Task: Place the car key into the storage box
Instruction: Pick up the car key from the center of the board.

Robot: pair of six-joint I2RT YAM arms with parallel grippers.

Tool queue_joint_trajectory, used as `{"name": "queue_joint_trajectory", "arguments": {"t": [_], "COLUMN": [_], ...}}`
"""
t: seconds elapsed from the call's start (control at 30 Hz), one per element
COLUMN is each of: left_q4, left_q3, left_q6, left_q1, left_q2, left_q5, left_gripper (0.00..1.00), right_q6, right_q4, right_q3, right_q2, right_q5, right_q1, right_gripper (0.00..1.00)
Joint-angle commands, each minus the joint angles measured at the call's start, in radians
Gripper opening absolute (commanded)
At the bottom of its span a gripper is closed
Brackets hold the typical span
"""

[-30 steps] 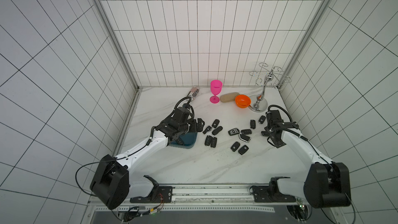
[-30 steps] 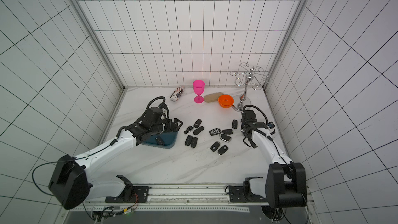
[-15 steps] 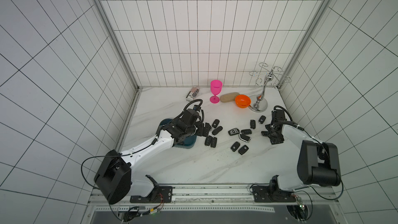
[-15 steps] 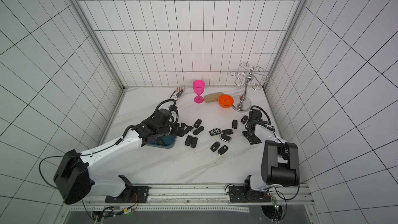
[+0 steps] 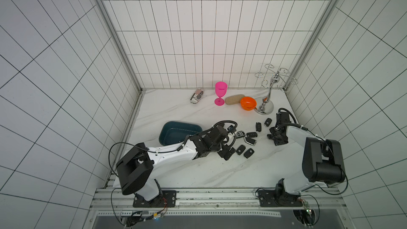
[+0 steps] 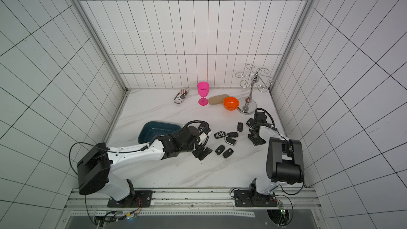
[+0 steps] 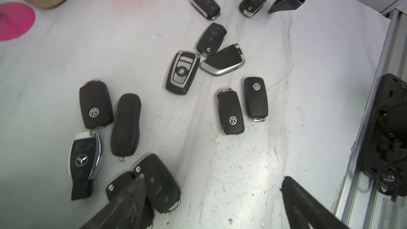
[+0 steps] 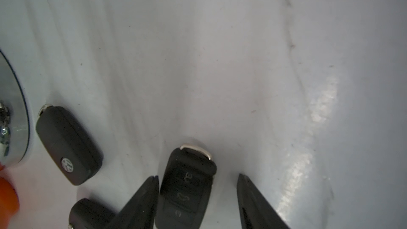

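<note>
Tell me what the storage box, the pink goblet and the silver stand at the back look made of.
The storage box: probably plastic, dark teal, smooth with a sheen and rounded corners. The pink goblet: likely translucent plastic, since light glows through the cup; glass cannot be ruled out. The silver stand: polished metal, judging by mirror-bright reflections on its base and wire hooks.

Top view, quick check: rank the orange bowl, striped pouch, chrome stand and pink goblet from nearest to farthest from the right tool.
1. chrome stand, just behind the right tool
2. orange bowl, touching the stand's base
3. pink goblet, back middle
4. striped pouch, back, toward the left arm's side
</note>
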Motion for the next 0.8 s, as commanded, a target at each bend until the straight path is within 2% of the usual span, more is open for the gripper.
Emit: {"name": "queue_joint_trajectory", "arguments": {"t": [0.0,0.13,0.27,0.33,0.47,0.53,0.7,0.77], "left_q4": [0.093,0.108,0.149,0.154,0.157,0.158,0.139,0.120], "left_q3": [0.080,0.121,0.115,0.109,0.091,0.089,0.113,0.146], "left_q6": [0.097,0.131,0.153,0.172,0.210,0.215,0.197,0.201], "left_q1": [0.005,0.004,0.006,0.009,0.007,0.007,0.007,0.013], "left_q2": [0.050,0.094,0.117,0.125,0.147,0.161,0.216,0.279], "left_q5": [-0.001,0.045,0.097,0.145,0.226,0.245,0.287,0.330], "left_gripper": [0.95,0.95,0.94,0.94,0.94,0.94,0.95,0.95], "right_q6": [0.006,0.007,0.003,0.001,-0.004,-0.009,-0.023,-0.042], "right_q4": [-0.006,-0.006,0.010,0.014,0.014,0.018,0.027,0.027], "right_q3": [0.045,0.052,0.051,0.056,0.059,0.056,0.033,0.022], "right_q2": [0.022,0.047,0.069,0.078,0.086,0.087,0.057,0.028], "right_q5": [-0.002,-0.017,-0.030,-0.032,-0.037,-0.044,-0.050,-0.054], "right_q1": [-0.008,-0.008,-0.008,-0.008,-0.009,-0.008,-0.007,-0.006], "right_gripper": [0.57,0.55,0.47,0.47,0.37,0.29,0.28,0.29]}}
